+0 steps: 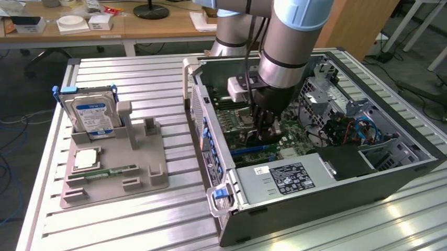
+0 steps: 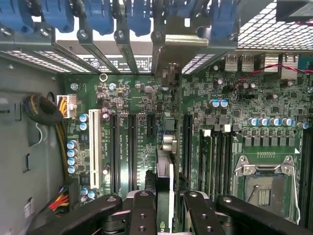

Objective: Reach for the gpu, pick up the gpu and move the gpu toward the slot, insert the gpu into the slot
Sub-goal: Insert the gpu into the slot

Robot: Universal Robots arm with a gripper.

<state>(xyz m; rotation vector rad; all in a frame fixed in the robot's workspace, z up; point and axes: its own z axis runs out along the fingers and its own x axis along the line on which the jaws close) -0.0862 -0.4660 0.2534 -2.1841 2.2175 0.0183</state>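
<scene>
Wrist view showed the claw (image 2: 167, 198) pinching the gpu (image 2: 165, 171) edge-on, exterior view showed the computer case (image 1: 328, 206) holding the green board (image 1: 292, 137).

Case (image 1: 328, 204) lies open side up on the slatted surface (image 1: 140, 225); way in is from above, walls on all four sides. Arm (image 1: 293, 47) and gripper (image 1: 264, 137) take the middle of the opening, jaws clamped on the gpu (image 2: 165, 183), which hangs edge-on just over the motherboard (image 2: 142, 93). Crowding it: labelled power supply box (image 1: 286, 178) toward the camera, drive cage (image 1: 325, 89) and loose cables (image 1: 363, 130) at the exterior view's right, blue bracket latches (image 2: 98, 14) along the rear wall. On the board, CPU socket (image 2: 264, 183) to one side; white connector (image 2: 93, 147) and yellow-black cable bundle (image 2: 46, 110) to the other. Outside, a bare strip of surface runs between case and grey fixture (image 1: 119, 178).
</scene>
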